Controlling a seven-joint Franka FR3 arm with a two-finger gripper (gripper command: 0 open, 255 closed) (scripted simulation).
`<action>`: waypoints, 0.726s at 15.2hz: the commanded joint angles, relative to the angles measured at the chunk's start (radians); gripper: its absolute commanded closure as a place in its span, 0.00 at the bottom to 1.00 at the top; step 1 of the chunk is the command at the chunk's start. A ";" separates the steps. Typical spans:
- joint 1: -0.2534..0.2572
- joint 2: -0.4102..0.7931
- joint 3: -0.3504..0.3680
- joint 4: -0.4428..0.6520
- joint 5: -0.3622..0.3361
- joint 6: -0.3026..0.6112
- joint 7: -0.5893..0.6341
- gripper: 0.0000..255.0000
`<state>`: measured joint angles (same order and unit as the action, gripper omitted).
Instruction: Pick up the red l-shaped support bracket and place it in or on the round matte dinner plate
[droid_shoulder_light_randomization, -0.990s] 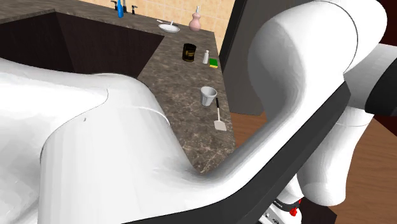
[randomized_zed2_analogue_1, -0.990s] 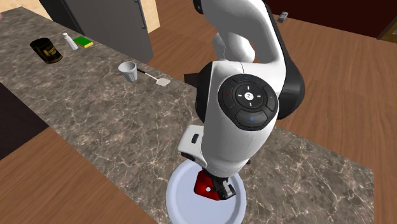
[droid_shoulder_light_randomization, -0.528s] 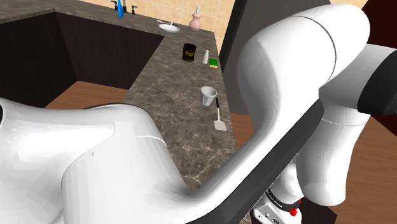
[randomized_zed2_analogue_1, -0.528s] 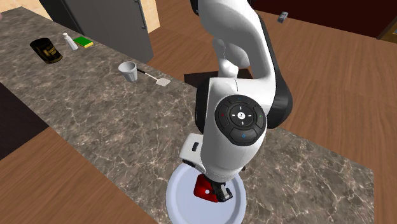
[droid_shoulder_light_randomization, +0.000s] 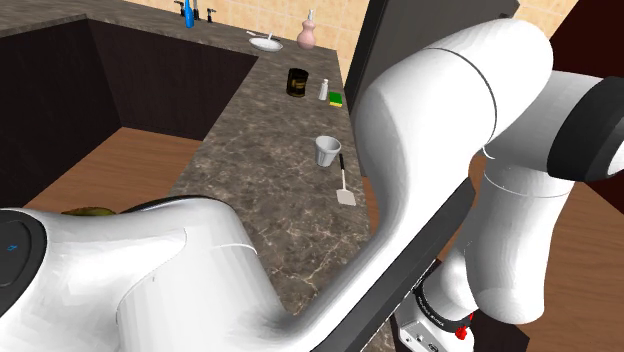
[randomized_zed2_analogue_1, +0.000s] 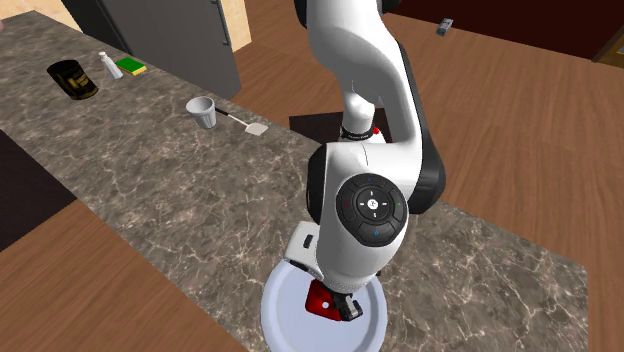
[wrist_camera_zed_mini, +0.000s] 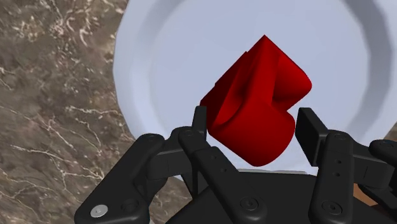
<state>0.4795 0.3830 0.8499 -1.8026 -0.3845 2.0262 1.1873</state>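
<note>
Marbled brown countertop (randomized_zed2_analogue_1: 150, 170) carries a round pale-grey matte dinner plate (randomized_zed2_analogue_1: 285, 312) at the frame's lower middle. Over its well, the all-black two-finger gripper (wrist_camera_zed_mini: 252, 118) clasps a tilted red L-shaped support bracket (wrist_camera_zed_mini: 254, 98). Best, to my eye, to lower it to the plate's middle, then part the fingers gently. The plate is otherwise bare; the small white cup (randomized_zed2_analogue_1: 203, 110) at upper left hides its contents.

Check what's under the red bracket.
The pale round plate lies under the red bracket. Its underside is hidden, so contact cannot be told. The gripper covers part of the plate's rim.
</note>
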 joint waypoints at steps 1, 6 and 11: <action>-0.001 0.000 0.000 -0.002 -0.001 0.003 -0.001 1.00; -0.001 0.000 -0.001 -0.002 -0.001 0.003 -0.001 0.00; -0.001 0.000 0.000 -0.002 -0.001 0.003 -0.001 0.00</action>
<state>0.4785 0.3830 0.8494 -1.8048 -0.3851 2.0291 1.1868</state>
